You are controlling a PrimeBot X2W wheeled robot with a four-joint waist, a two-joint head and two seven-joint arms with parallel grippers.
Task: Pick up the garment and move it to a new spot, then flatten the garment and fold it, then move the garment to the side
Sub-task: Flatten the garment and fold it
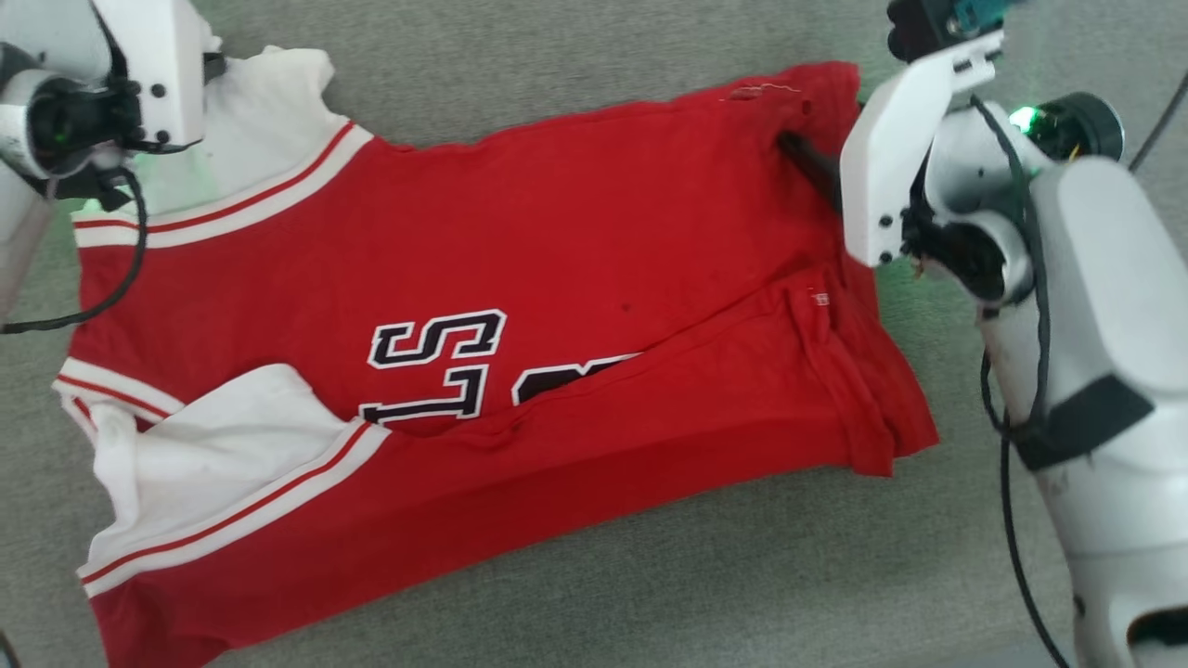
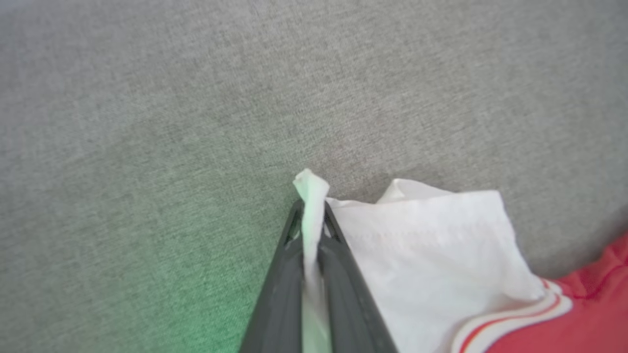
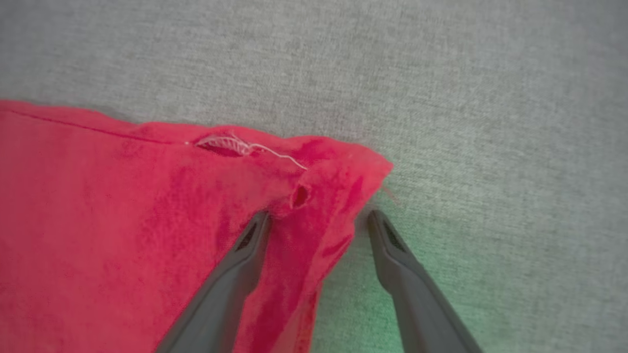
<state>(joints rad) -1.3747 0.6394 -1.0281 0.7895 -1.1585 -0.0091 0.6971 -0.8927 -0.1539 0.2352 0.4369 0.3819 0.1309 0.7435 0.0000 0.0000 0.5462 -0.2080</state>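
The garment (image 1: 520,278) lies spread on the grey surface, a red jersey with white sleeves, striped trim and partly covered black lettering; its near half is folded over the print. My left gripper (image 2: 310,215) is shut on the edge of the far white sleeve (image 2: 431,245). That arm's wrist is at the upper left of the head view, over the sleeve (image 1: 251,121). My right gripper (image 3: 319,220) stands open astride the garment's far right corner (image 3: 338,166), one finger (image 3: 245,245) on the red cloth, the other finger (image 3: 392,245) over the grey surface. A dark finger (image 1: 807,158) shows beside the hem.
Grey fabric surface (image 1: 557,56) surrounds the jersey on all sides. A small hole and a loose white thread (image 3: 265,149) mark the red corner. Black cables (image 1: 1007,464) hang along the right forearm.
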